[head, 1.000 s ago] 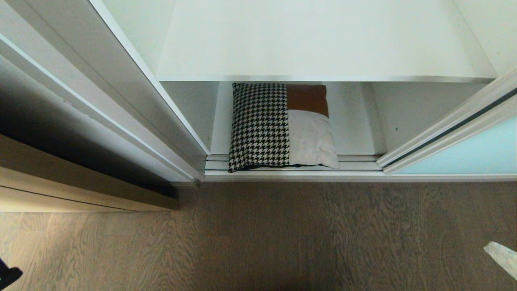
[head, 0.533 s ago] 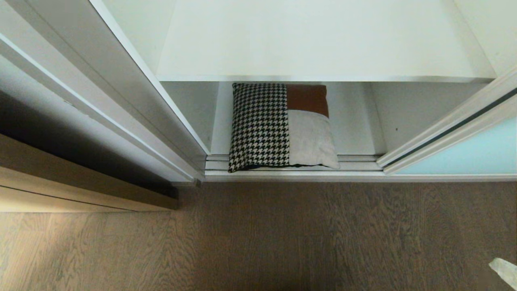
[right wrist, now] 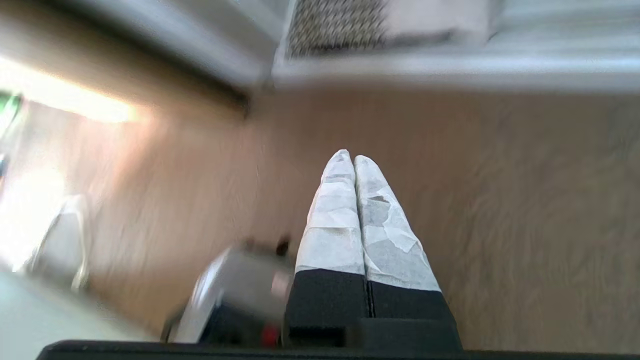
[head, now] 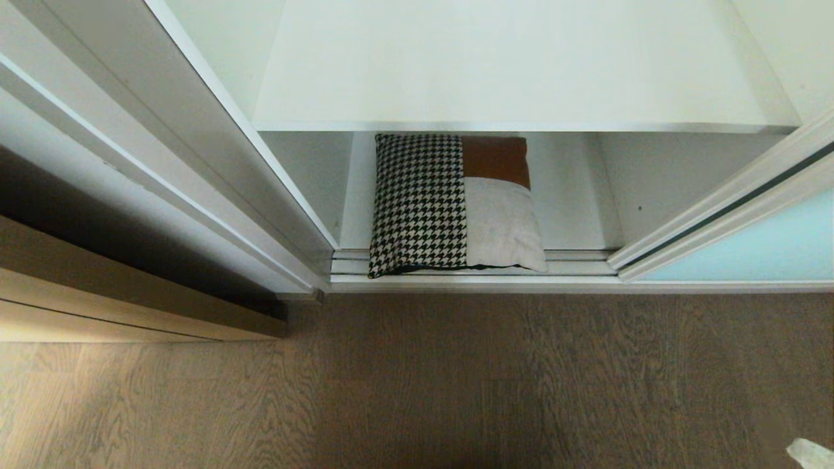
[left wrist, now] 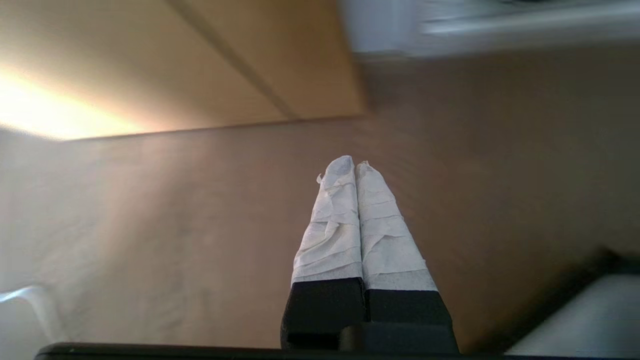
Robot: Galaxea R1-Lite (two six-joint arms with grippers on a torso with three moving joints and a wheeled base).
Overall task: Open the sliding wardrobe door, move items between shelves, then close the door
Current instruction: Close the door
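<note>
One cushion point(head: 456, 203) lies on the lower shelf point(head: 573, 215), its rear edge hidden under the upper shelf point(head: 508, 65), its front corner over the door track. Only a corner of the sliding wardrobe door point(head: 756, 251) shows. Both pincers are clenched empty above the floor point(head: 456, 378): left gripper point(left wrist: 355, 165), right gripper point(right wrist: 348, 160).

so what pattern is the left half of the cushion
Black-and-white houndstooth on the cushion; clearest in the head view.
</note>
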